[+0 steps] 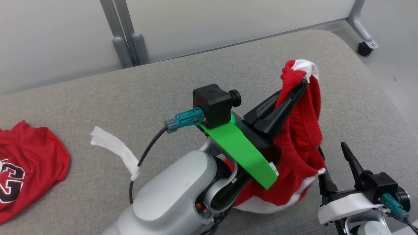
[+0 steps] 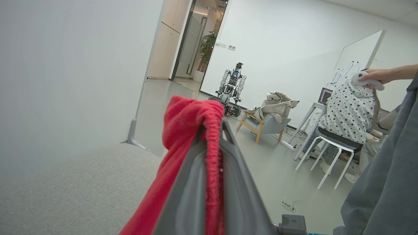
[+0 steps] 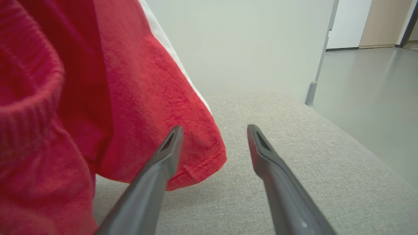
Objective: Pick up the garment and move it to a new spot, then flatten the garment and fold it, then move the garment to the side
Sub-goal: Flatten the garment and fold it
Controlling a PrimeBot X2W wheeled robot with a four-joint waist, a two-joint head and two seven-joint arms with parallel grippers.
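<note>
The garment (image 1: 302,130) is red with a ribbed waistband and white trim. It hangs from my left gripper (image 1: 302,84), which is shut on the ribbed band and raised above the grey cushion (image 1: 163,85). The left wrist view shows that band (image 2: 212,143) pinched between the two fingers, with the garment (image 2: 183,130) draped over the left one. My right gripper (image 1: 331,148) stands open at the lower right, just beside the garment's hanging hem. In the right wrist view the fingertips (image 3: 174,137) frame the cushion (image 3: 294,130), with the garment (image 3: 130,98) hanging at the left, its hem behind the left finger.
A second red garment with black numerals (image 1: 26,169) lies at the cushion's left edge. A white strip (image 1: 114,148) is stuck to my left gripper's cable. Grey frame legs (image 1: 127,42) and a caster (image 1: 364,49) stand behind. A seated person (image 2: 349,111), a chair and another robot (image 2: 232,88) are across the room.
</note>
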